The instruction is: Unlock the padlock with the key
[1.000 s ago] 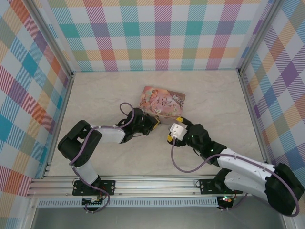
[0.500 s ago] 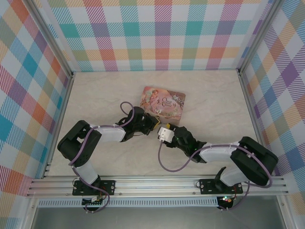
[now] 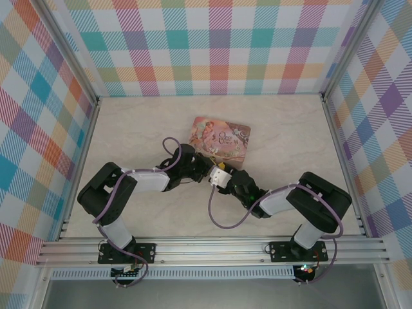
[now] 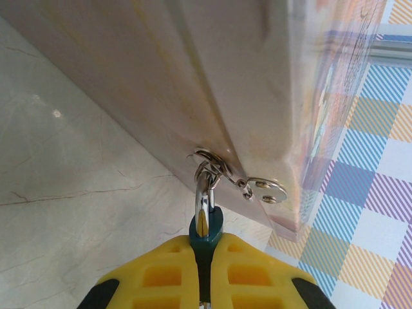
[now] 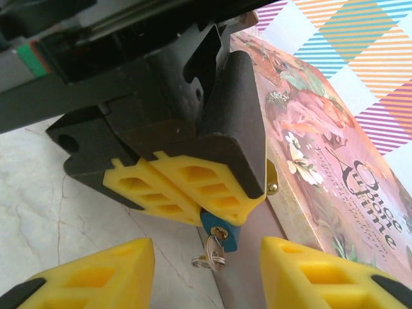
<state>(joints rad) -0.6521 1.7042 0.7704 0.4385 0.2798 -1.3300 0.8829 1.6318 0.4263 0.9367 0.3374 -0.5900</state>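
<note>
Now the left jaws are clenching the padlock [image 5: 225, 230], hooked on the tin [image 5: 322, 161]; the key [image 5: 214, 250] is sticking out of it, pointing toward the released right jaws, midway between them.

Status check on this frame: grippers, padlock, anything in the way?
Left gripper shut on padlock, shackle through hasp on tin. Right gripper open, jaws flanking key in keyhole. Nothing blocking.
</note>
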